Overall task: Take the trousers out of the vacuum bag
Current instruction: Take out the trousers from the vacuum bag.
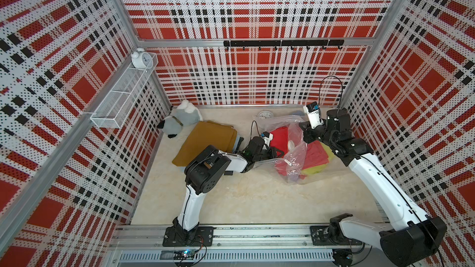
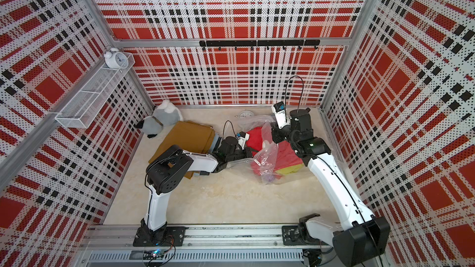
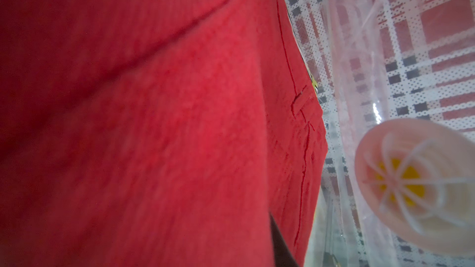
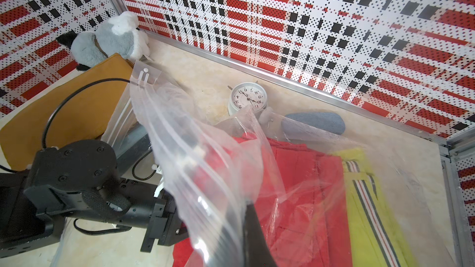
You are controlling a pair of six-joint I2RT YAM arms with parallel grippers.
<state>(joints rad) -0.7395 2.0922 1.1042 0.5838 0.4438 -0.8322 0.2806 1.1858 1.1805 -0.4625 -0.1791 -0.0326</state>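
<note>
Clear crinkly plastic vacuum bag (image 1: 295, 134) lies right of centre on the beige tabletop (image 1: 244, 196), long axis roughly across it and mouth facing the left arm. Folded red trousers (image 1: 317, 156) and yellow-green trousers (image 4: 365, 201) are inside; mustard-brown trousers (image 1: 205, 139) lie outside, far left. Right gripper (image 1: 307, 134) is clamped on the bag's raised upper film. Left gripper (image 1: 279, 153) is in the mouth against red cloth; its grip cannot be determined. Only the right wrist view shows the striped waistband (image 4: 359, 175), and only the left wrist view shows the underside of the round white valve cap (image 3: 416, 186).
</note>
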